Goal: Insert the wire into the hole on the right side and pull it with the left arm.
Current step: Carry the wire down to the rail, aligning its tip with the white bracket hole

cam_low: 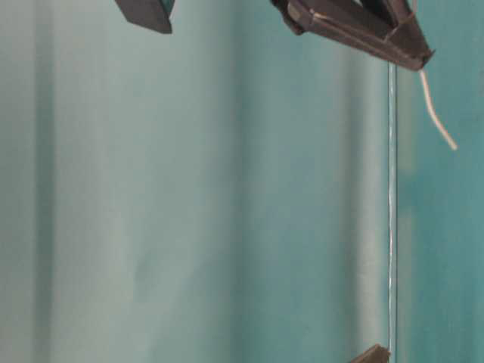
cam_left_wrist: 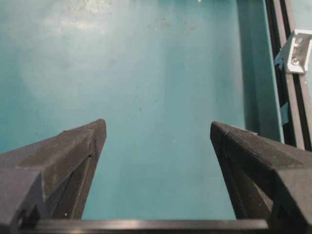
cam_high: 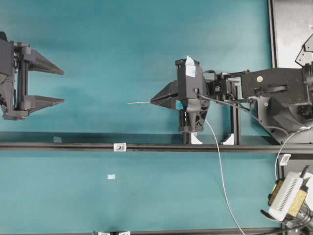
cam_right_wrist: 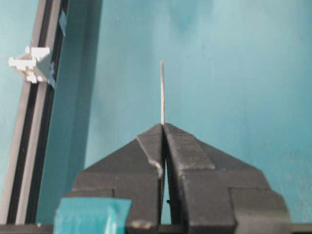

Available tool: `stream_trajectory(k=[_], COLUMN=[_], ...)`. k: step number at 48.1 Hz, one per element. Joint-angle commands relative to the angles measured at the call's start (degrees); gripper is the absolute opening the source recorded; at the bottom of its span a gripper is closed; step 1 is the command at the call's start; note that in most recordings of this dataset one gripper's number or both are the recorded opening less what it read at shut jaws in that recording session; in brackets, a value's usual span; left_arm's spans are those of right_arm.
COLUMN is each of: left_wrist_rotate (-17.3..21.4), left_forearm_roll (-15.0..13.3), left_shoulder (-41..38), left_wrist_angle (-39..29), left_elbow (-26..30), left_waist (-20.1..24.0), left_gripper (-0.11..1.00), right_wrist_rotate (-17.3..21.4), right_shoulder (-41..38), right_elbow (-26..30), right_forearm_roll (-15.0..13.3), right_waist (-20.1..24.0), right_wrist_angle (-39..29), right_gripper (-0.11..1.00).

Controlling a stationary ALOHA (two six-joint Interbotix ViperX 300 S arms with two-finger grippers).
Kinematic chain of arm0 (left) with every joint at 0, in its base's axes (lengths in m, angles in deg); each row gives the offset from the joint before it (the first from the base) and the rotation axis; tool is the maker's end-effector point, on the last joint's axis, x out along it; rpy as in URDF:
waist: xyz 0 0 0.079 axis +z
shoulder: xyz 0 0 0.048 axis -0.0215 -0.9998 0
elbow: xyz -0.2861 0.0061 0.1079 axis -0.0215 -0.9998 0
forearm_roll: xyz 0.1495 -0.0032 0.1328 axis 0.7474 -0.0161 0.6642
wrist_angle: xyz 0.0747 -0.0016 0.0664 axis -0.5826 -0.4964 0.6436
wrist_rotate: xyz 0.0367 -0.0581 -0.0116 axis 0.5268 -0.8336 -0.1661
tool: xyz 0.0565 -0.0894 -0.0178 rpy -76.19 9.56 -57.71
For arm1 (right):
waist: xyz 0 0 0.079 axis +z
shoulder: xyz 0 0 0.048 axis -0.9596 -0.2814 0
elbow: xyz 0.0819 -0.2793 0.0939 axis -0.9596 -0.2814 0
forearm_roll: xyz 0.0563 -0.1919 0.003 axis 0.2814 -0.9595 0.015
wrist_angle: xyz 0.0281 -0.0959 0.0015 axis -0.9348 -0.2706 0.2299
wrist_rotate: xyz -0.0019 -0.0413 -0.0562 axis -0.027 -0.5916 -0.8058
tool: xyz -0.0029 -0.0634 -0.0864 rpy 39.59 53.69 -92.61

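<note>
My right gripper (cam_high: 152, 101) hovers near mid-table, shut on the wire (cam_high: 139, 102). The wire's stiff light-grey tip sticks out to the left of the fingertips, and its slack (cam_high: 220, 166) trails back and down toward the front. In the right wrist view the wire (cam_right_wrist: 162, 92) stands straight out from the shut gripper (cam_right_wrist: 163, 125). The small silver-white block with the hole (cam_high: 120, 146) sits on the black rail, below and left of the wire tip; it also shows as block (cam_right_wrist: 31, 63) and block (cam_left_wrist: 298, 48). My left gripper (cam_high: 63, 87) waits far left, open and holding nothing (cam_left_wrist: 158, 129).
A black rail (cam_high: 58, 146) crosses the teal table from left to right. Two white brackets (cam_high: 195, 139) (cam_high: 228, 139) stand by it under the right arm. A small pale tape patch (cam_high: 111, 176) lies in front. A white and yellow device (cam_high: 286, 196) sits at the front right.
</note>
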Motion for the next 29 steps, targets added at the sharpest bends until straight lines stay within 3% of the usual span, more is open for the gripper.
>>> stream_trajectory(k=[1, 12, 29], left_wrist_rotate=[-0.2, -2.1, -3.7], left_forearm_roll=[-0.2, -0.3, -0.4], left_shoulder=[0.1, -4.0, -16.1], left_wrist_angle=[1.6, 10.3, 24.0], left_elbow=[1.1, 0.6, 3.1], left_waist=[-1.6, -4.8, -9.1], left_gripper=[0.83, 0.83, 0.83], right_wrist_rotate=[0.1, 0.2, -0.4], right_shoulder=[1.1, 1.1, -0.1], right_elbow=[-0.3, -3.3, -6.7], right_forearm_roll=[0.1, 0.9, 7.6], right_waist=[0.9, 4.3, 10.0], right_wrist_angle=[1.9, 10.5, 19.9], right_gripper=[0.04, 0.04, 0.04])
